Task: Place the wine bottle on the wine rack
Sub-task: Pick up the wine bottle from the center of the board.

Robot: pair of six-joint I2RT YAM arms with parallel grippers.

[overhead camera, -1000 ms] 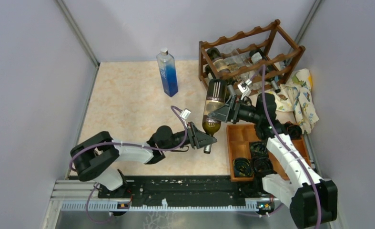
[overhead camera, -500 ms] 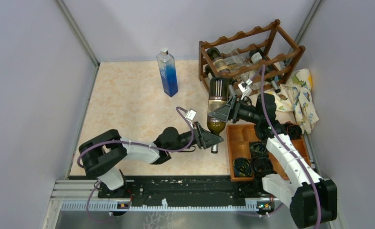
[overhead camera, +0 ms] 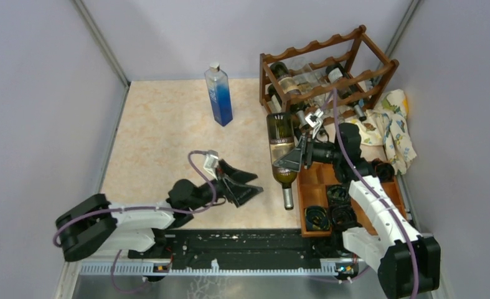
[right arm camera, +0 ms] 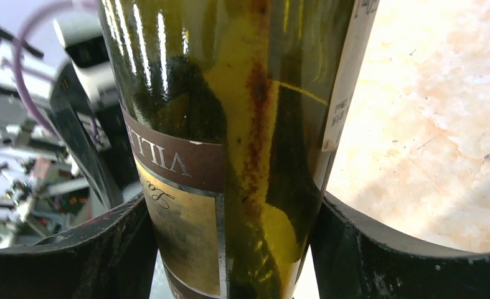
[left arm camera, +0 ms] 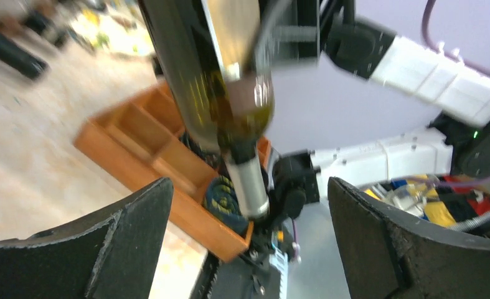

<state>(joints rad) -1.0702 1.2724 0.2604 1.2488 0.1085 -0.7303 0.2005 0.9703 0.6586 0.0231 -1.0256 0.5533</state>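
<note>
The wine bottle, dark green glass with a gold and brown label, hangs above the table with its neck toward the near edge. My right gripper is shut on its body; the right wrist view shows both pads pressed against the bottle. My left gripper stands open to the left of the neck, touching nothing. In the left wrist view the bottle hangs beyond my left gripper and its wide-apart fingers. The dark wooden wine rack stands at the back right.
Several bottles lie in the rack's tiers. A tall clear bottle of blue liquid stands at the back centre. A wooden compartment tray with coiled cables sits under the right arm. A patterned cloth lies at the right wall.
My left gripper has let go of the bottle's neck, opened wide and drawn back to the left. My right gripper has closed on the bottle's body and holds it alone.
</note>
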